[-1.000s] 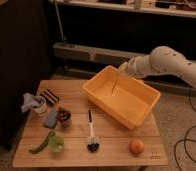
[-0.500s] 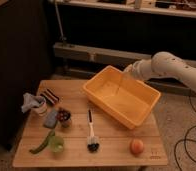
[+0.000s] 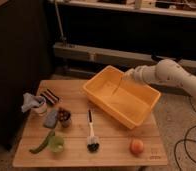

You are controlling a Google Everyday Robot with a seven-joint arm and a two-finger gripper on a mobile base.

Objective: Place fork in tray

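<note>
The hand (image 3: 127, 76) is letting go of the thin silvery fork (image 3: 119, 85) slanting down into the yellow-orange tray (image 3: 141, 117).

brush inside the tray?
No. The brush lies on the table left of the tray; the gripper is above the tray's far rim.

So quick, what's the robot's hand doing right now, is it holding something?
Hand: over the yellow tray at its far rim, letting go of the thin fork, which hangs down into the tray.
</note>
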